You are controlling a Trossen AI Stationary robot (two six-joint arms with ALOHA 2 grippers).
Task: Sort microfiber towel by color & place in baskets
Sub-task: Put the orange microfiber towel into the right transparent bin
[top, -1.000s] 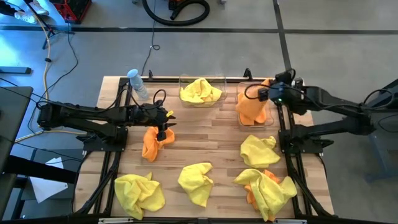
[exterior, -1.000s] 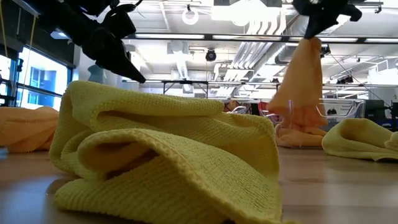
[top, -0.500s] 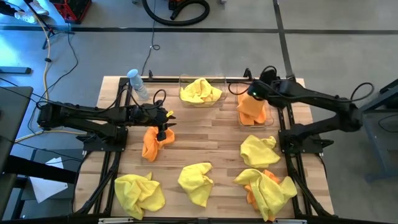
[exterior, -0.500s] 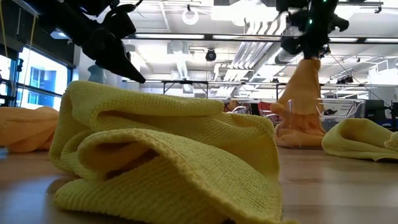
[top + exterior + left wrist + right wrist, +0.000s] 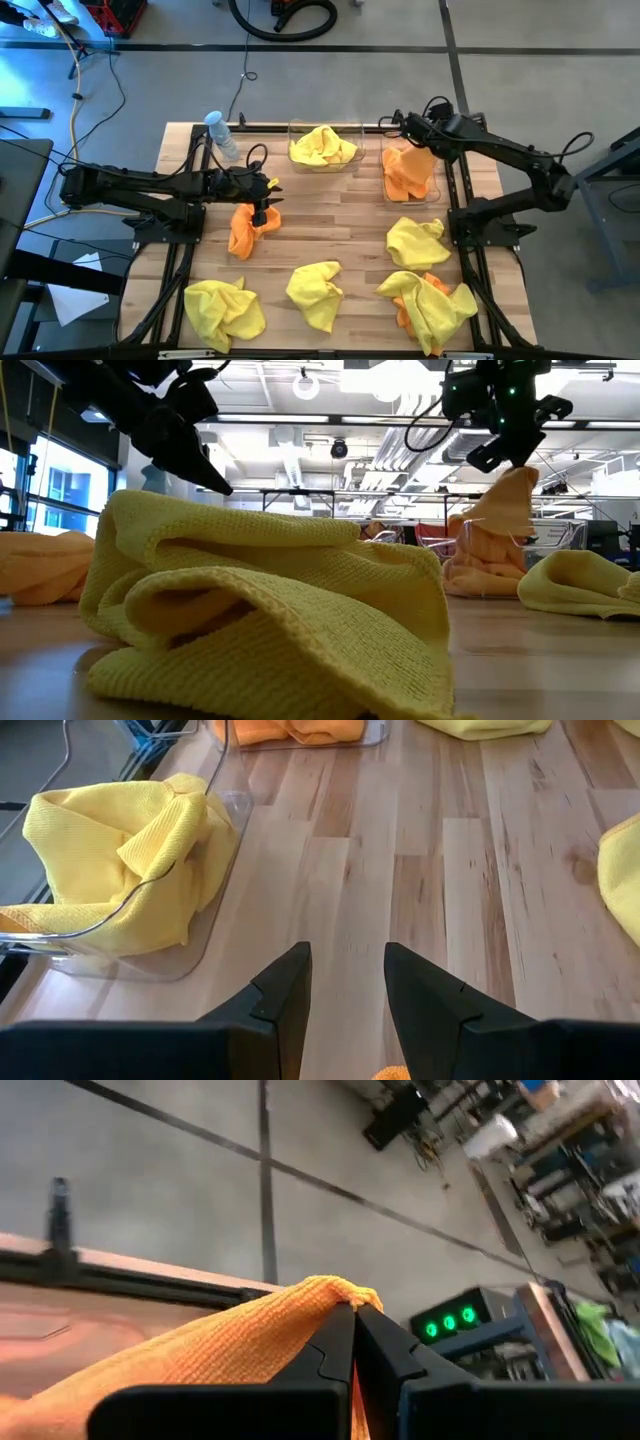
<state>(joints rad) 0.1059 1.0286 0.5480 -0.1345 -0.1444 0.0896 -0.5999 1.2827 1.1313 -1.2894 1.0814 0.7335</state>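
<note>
The right hand [image 5: 412, 128], fingers pinched together on a corner of an orange towel [image 5: 409, 171], holds it above the right-hand basket [image 5: 437, 192], the cloth draping into the tub. The left hand [image 5: 270, 193], fingers apart, hovers over another orange towel [image 5: 243, 230] lying on the surface [image 5: 340, 225]. A yellow towel [image 5: 322, 146] fills the neighbouring basket [image 5: 297, 128].

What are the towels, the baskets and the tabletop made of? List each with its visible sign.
Yellow towel: soft knitted cloth, ribbed texture, matte.
Baskets: clear plastic, probably; see-through glossy walls.
Tabletop: wood, apparently; jointed, grained planks, smooth.
</note>
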